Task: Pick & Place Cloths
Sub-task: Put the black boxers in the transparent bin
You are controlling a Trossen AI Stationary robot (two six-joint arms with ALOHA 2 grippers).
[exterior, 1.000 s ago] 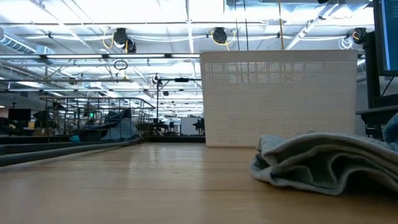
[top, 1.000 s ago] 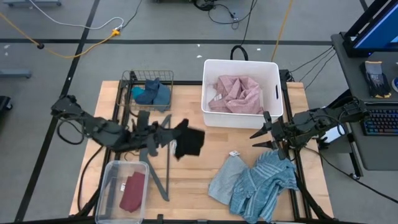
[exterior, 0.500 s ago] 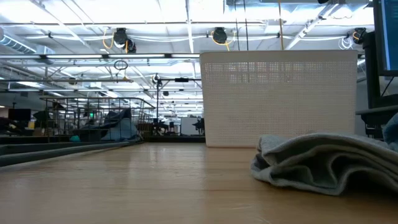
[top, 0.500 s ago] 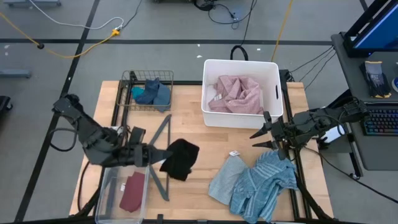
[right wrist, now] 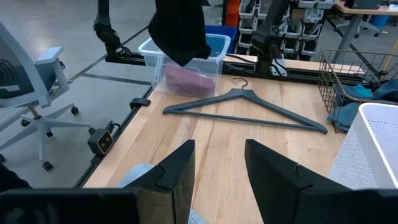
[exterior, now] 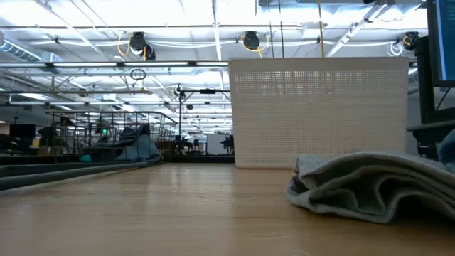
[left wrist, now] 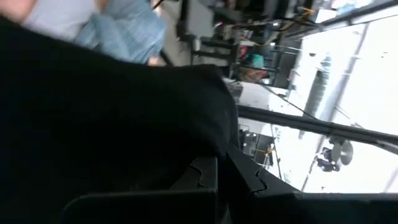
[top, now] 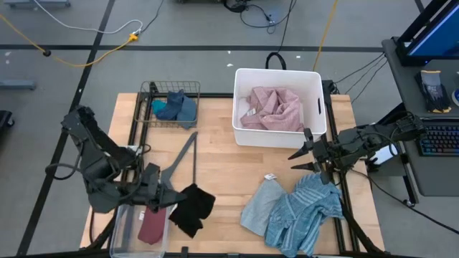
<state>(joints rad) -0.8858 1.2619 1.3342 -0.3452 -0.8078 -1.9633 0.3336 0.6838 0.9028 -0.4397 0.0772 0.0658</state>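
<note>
A wooden bench (top: pixel 215 154) seen from above, with two dark robot arms and seven cloths in all. Nearest, at the front left corner, a clear plastic bin (top: pixel 126 215) holds one maroon cloth (top: pixel 152 222). Just beside the bin, the left gripper (top: pixel 163 199) has its jaws closed on one black cloth (top: pixel 191 209), which hangs beside the bin's right rim. At the front right, a pale grey-blue cloth (top: pixel 258 208) and a larger blue striped cloth (top: pixel 301 211) lie touching, the striped one reaching the bench's right edge. One grey hanger (top: pixel 181 161) lies on the open wood at centre-left. The right gripper (top: pixel 298 159) hovers above the striped cloth, jaws partly open and holding nothing. Farthest, a wire basket (top: pixel 150 107) holds teal and dark blue cloths (top: pixel 176 107), and a white tub (top: pixel 315 107) holds one pink cloth (top: pixel 274 109). The bench's middle is bare wood.
</note>
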